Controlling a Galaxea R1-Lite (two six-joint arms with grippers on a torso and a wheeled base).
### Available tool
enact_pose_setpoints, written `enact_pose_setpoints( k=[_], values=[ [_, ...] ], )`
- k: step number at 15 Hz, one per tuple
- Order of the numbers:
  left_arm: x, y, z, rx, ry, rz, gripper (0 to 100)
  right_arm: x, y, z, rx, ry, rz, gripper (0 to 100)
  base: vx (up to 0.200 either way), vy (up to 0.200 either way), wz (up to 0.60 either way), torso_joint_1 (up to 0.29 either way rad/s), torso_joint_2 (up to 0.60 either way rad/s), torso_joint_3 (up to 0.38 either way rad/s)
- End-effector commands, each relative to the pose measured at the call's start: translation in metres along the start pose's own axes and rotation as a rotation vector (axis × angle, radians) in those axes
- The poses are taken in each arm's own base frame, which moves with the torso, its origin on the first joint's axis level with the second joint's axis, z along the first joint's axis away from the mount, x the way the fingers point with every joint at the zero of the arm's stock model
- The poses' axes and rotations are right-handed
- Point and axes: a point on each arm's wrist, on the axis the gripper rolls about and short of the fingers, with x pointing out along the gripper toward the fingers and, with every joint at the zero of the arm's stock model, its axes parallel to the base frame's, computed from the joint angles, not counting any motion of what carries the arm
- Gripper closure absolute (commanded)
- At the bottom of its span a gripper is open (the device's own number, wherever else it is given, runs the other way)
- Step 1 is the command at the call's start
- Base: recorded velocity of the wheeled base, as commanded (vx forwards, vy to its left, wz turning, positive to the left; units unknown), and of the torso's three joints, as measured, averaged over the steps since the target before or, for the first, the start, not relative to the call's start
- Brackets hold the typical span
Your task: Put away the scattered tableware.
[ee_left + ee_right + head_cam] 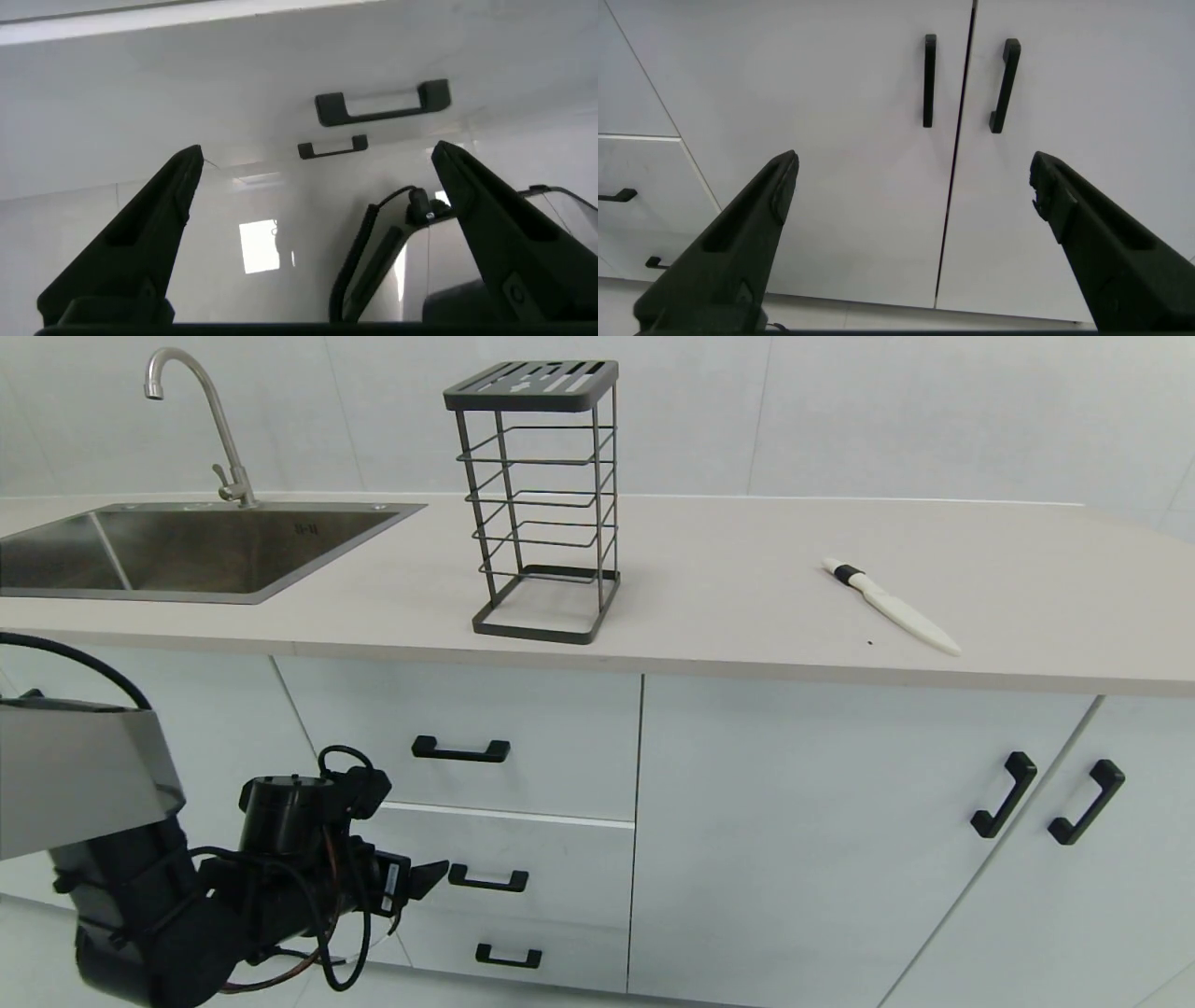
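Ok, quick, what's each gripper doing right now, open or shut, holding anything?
The black left gripper is open, holding nothing.
The black right gripper is open, holding nothing.

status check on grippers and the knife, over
Left gripper open, low by the drawers; right gripper open, facing cabinet doors. White knife flat on counter, right of wire rack. Both grippers below counter edge.
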Motion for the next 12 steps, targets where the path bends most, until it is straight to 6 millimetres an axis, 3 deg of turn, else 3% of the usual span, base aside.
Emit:
enact_pose_setpoints(
  k=[1,2,3,5,7,9,12],
  values=[
    [-0.065,-0.008,0.000,0.023,-0.106,-0.007,0,0.000,0.000,0.000,0.000,0.001,0.000,0,0.000,0.000,0.00,0.000,0.00,0.000],
    [-0.094,-0.011,-0.003,0.038,-0.168,-0.009,0,0.000,0.000,0.000,0.000,0.001,0.000,0,0.000,0.000,0.00,0.000,0.00,0.000],
    [-0.098,-0.012,-0.004,0.039,-0.176,-0.010,0,0.000,0.000,0.000,0.000,0.001,0.000,0,0.000,0.000,0.00,0.000,0.00,0.000],
    [-0.160,-0.018,-0.012,0.088,-0.385,-0.012,0,0.000,0.000,0.000,0.000,0.001,0.000,0,0.000,0.000,0.00,0.000,0.00,0.000],
    [-0.195,-0.021,-0.018,0.118,-0.515,-0.002,0,0.000,0.000,0.000,0.000,0.001,0.000,0,0.000,0.000,0.00,0.000,0.00,0.000],
    [-0.225,-0.023,-0.034,0.111,-0.616,0.007,0,0.000,0.000,0.000,0.000,0.001,0.000,0,0.000,0.000,0.00,0.000,0.00,0.000],
    [-0.251,-0.023,-0.064,0.069,-0.706,0.074,0,0.000,0.000,0.000,0.000,0.001,0.000,0,0.000,0.000,0.00,0.000,0.00,0.000]
  ],
)
